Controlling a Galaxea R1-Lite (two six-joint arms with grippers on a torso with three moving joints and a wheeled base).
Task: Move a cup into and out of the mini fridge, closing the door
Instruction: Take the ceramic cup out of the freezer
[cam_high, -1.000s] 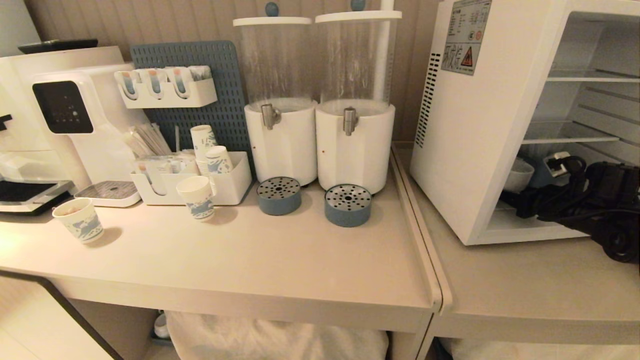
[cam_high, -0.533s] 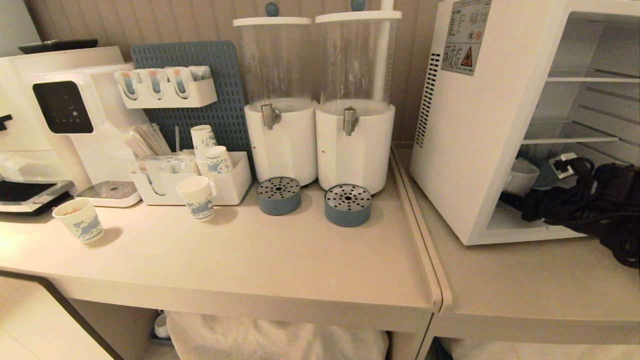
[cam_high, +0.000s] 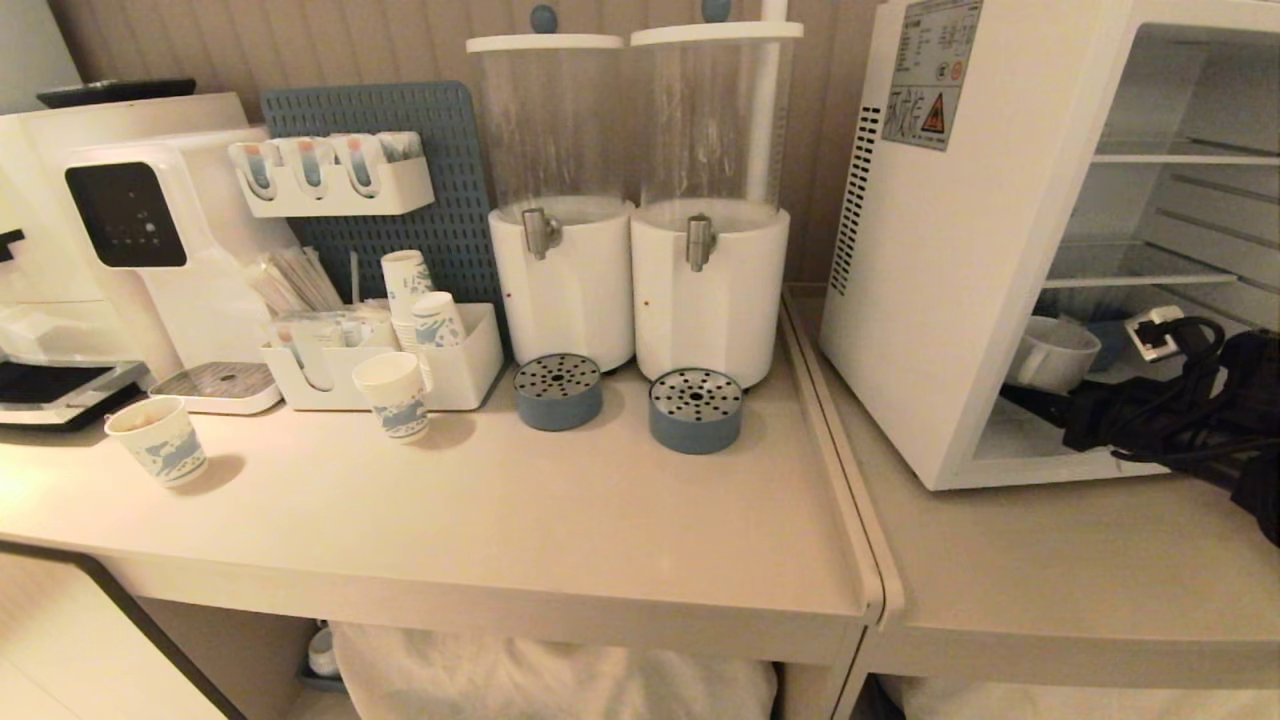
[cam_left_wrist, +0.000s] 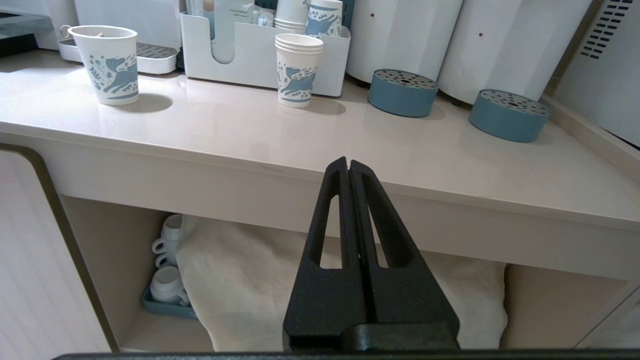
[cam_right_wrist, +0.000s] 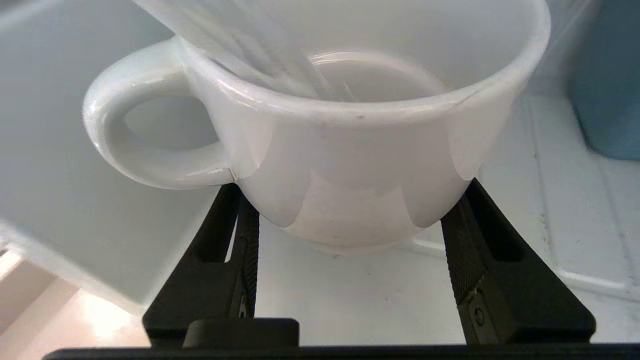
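- Right hand (cam_right_wrist: 350, 220): the two black fingers are set about half apart and clamped on the lower body of the cup (cam_right_wrist: 345, 150), one on each side; the loop handle projects free beside one finger.
- Cup position: it is held in the hand, low in the mini fridge (cam_high: 960, 250), close above the white floor; whether the base touches cannot be told. In the head view the cup (cam_high: 1050, 352) shows just inside the open front, ahead of the dark arm.
- Step in hand, as judged: the cup is being carried through the lowest compartment. A level wrist is advised, with the grip kept low on the body, so that the rim is passed clear under the glass-like shelf above.
- Cup contents: something clear and streaky, like thin plastic, sticks into it.
- Beyond the hand: a blue object (cam_right_wrist: 607, 100) stands beside and past the cup; a bump against it is to be avoided.
- Door: not in view in any picture.
- Left hand (cam_left_wrist: 348, 167): fully closed, empty, parked in front of the counter (cam_left_wrist: 300, 145), below its edge.
- Far from both hands: a patterned paper cup (cam_left_wrist: 107, 62), with something pale at its rim, and a short stack of paper cups (cam_left_wrist: 298, 70).
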